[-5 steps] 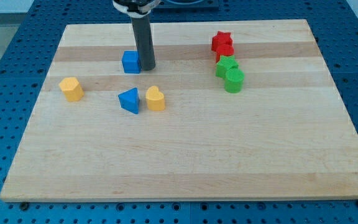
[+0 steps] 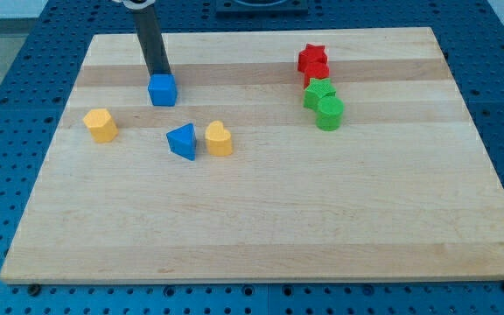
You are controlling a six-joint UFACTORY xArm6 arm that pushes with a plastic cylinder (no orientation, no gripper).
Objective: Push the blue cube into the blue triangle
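Note:
The blue cube (image 2: 162, 90) sits on the wooden board (image 2: 261, 219) in its upper left part. My tip (image 2: 157, 75) stands right behind the cube, at its top edge in the view, touching or nearly touching it. The blue triangle (image 2: 182, 141) lies below and slightly to the right of the cube, about a block's width of bare wood between them.
A yellow heart-shaped block (image 2: 219, 139) stands just right of the blue triangle, with a small gap between them. A yellow block (image 2: 101, 125) sits at the left. A red star (image 2: 313, 61), a green block (image 2: 318, 92) and a green cylinder (image 2: 329, 113) cluster at the upper right.
My tip moved from the cube's right side to the left and up, ending behind the cube. The blue cube slid left by about a block's width.

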